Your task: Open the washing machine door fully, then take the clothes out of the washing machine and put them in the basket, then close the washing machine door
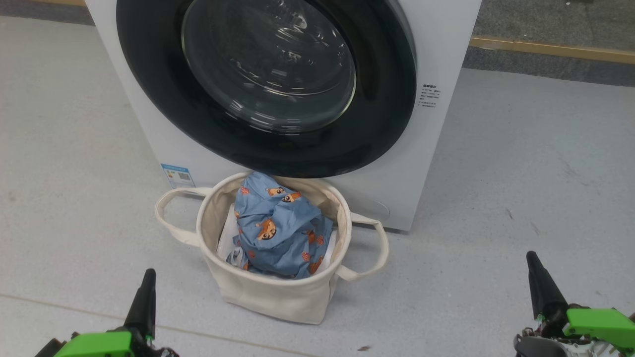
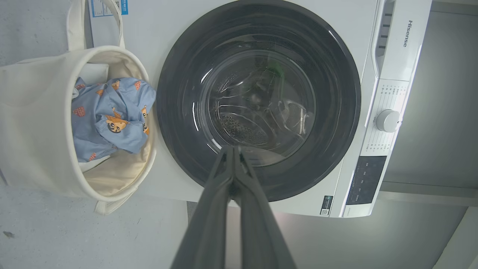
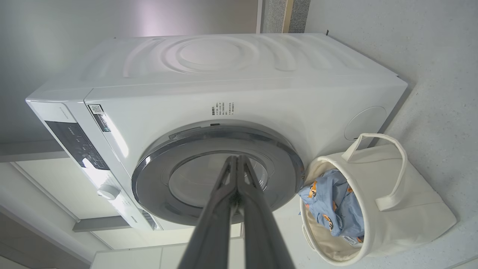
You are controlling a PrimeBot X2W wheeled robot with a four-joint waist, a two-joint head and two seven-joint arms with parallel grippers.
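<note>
Washer [image 1: 441,34]: white front-loader standing on grey floor [image 1: 536,163], with dial [image 2: 387,120] and dark panel [image 2: 365,179] on its top band, text label [image 1: 429,95] beside the door, and blue sticker [image 1: 177,176] at a lower front corner. Door [image 1: 268,79]: round, glossy black rim, bulging clear glass. It lies shut flat against the washer front, and steel drum [image 2: 244,127] is visible through the glass. Basket [image 1: 273,297]: cream canvas with two looped handles, upright on the floor directly before the washer, below the door. Whether it touches the front cannot be told. Clothes [image 1: 280,230]: light blue fabric with orange cartoon animals, bunched inside the basket and heaped to about rim level, lying on white sheet [image 1: 225,240] against the inner wall. Left gripper [image 1: 148,275]: at the lower left of the head view, over the floor, well apart from the basket. Its fingers are pressed together, pinching nothing, and in its wrist view the tips line up with the door. Right gripper [image 1: 533,259]: at the lower right of the head view, over the floor, apart from basket and washer. Its fingers are pressed together and empty, and in its wrist view the tips line up with the door.
</note>
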